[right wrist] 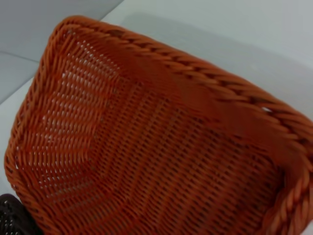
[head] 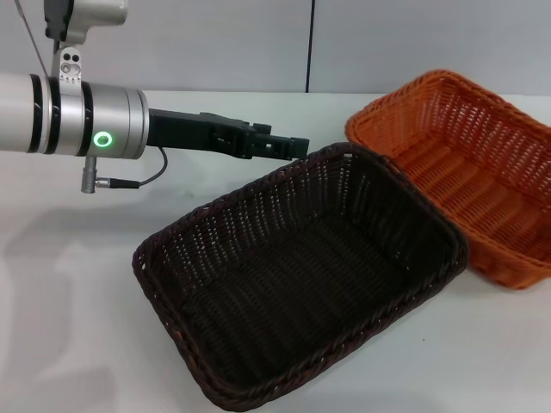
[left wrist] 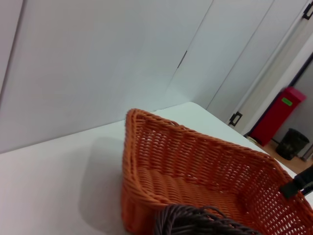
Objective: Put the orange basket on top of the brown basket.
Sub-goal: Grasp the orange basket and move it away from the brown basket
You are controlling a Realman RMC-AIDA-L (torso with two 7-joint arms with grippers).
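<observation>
The brown basket point(head: 301, 275) sits in the middle of the white table, empty. Its rim also shows in the left wrist view point(left wrist: 205, 221), and a corner shows in the right wrist view point(right wrist: 10, 218). The orange basket point(head: 465, 172) stands on the table behind it to the right, touching its far right side, also empty. My left gripper point(head: 297, 146) hovers just beyond the brown basket's far rim, pointing toward the orange basket point(left wrist: 195, 171). The right wrist view looks closely down into the orange basket point(right wrist: 146, 147). A black part point(left wrist: 299, 183), likely my right gripper, shows at the right edge of the left wrist view.
A grey panelled wall point(head: 258, 43) runs behind the table. The white tabletop point(head: 69, 292) lies bare to the left of the brown basket. A red bin point(left wrist: 279, 115) and a black bin point(left wrist: 292, 143) stand on the floor past the table.
</observation>
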